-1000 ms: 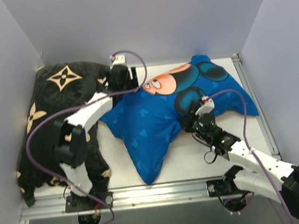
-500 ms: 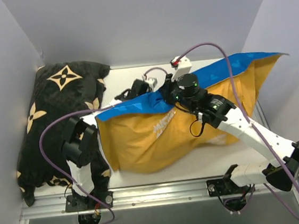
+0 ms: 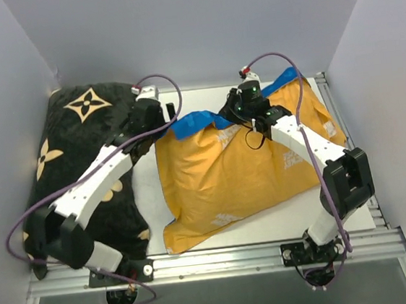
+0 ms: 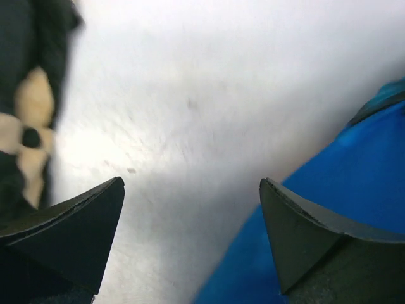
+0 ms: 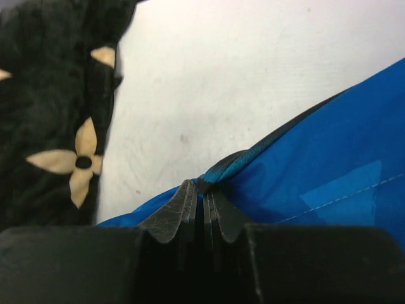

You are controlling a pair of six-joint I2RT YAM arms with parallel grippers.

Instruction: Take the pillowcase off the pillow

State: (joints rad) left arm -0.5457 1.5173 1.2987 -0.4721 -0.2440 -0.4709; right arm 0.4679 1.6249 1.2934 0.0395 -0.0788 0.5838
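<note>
The pillowcase (image 3: 234, 170) lies puffed across the middle of the table with its orange-yellow inner side up and a blue edge (image 3: 192, 122) along its far side. The white pillow does not show. My right gripper (image 3: 228, 114) is at that far edge, shut on a fold of the blue fabric (image 5: 304, 164); its fingertips (image 5: 204, 185) pinch the fold. My left gripper (image 3: 166, 118) is open and empty just left of the blue edge. In the left wrist view the gripper (image 4: 190, 183) is over bare table, with blue fabric (image 4: 342, 183) by the right finger.
A black cushion with tan flowers (image 3: 81, 165) fills the left side of the table under my left arm; it also shows in the left wrist view (image 4: 25, 126) and the right wrist view (image 5: 57, 114). Grey walls close in the back and sides. A metal rail (image 3: 221, 255) runs along the front.
The pillowcase went from blue side up, to lifted, to lying orange side up. My right gripper moved to the far edge with the fabric. My left gripper drew back left.
</note>
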